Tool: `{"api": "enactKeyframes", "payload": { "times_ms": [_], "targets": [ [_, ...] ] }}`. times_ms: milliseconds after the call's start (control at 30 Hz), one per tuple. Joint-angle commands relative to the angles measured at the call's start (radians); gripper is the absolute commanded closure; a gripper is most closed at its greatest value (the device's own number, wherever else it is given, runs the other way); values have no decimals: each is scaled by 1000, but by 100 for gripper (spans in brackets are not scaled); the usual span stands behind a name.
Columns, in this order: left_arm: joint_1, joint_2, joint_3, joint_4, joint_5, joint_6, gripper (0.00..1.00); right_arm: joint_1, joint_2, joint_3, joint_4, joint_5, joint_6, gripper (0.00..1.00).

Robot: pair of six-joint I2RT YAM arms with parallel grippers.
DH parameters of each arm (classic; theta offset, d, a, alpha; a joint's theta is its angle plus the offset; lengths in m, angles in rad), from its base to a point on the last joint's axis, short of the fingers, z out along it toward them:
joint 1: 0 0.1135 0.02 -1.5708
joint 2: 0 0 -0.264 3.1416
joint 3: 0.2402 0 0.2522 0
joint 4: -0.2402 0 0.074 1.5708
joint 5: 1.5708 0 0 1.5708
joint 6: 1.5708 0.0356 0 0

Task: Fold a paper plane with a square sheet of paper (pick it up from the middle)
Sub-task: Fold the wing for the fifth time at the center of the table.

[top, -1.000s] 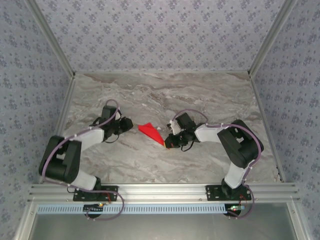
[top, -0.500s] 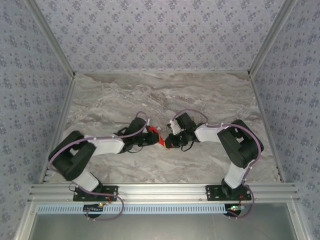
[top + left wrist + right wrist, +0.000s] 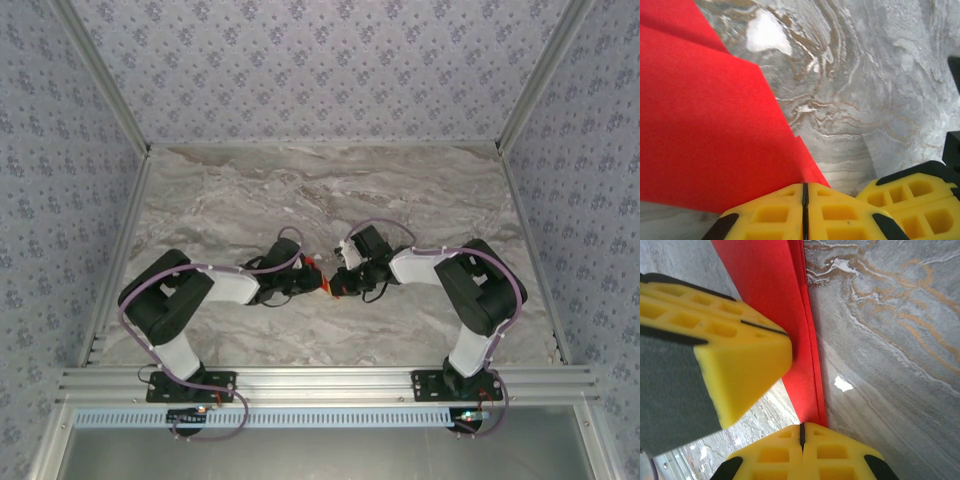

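Note:
The square sheet of paper (image 3: pixel 318 268), bright red and folded into a narrow pointed shape with layered edges, sits at mid-table between my two grippers. My left gripper (image 3: pixel 311 281) reaches in from the left. Its jaws (image 3: pixel 805 186) are shut, and the paper (image 3: pixel 705 115) runs down into their seam. My right gripper (image 3: pixel 335 286) is shut on the paper's narrow end (image 3: pixel 801 426), where the red strip (image 3: pixel 770 295) comes in from the top. In the right wrist view the left gripper's yellow finger (image 3: pixel 735 360) lies against the strip. Most of the paper is hidden under the grippers from above.
The marble-patterned table (image 3: pixel 300 190) spreads out behind the grippers. Patterned walls (image 3: pixel 320 60) close it in at the back and both sides. A metal rail (image 3: pixel 330 380) with the arm bases runs along the near edge. The two grippers nearly touch.
The left arm has swung right from the open table to the paper and shut on it, covering most of the red. The right arm has stayed put, gripping the tip.

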Motion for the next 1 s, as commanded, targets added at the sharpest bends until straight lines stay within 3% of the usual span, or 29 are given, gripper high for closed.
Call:
{"api": "enactKeyframes", "payload": {
  "times_ms": [0, 367, 567, 800, 967],
  "targets": [
    [53, 7, 11, -88, -93, 33, 89, -6, 75, -59, -171, 113, -6, 100],
    [277, -1, -28, -119, -86, 116, 89, -9, 73, -63, -181, 123, -10, 100],
    [451, -10, -63, -68, 21, 159, 88, -9, 73, -67, -171, 120, -4, 100],
    [506, -119, -33, -147, 35, 190, 82, 6, 18, -57, -119, 80, 43, 100],
    [481, -225, 68, -366, -6, 180, 63, 34, -128, 21, -101, 113, 91, 99]
  ]
}}
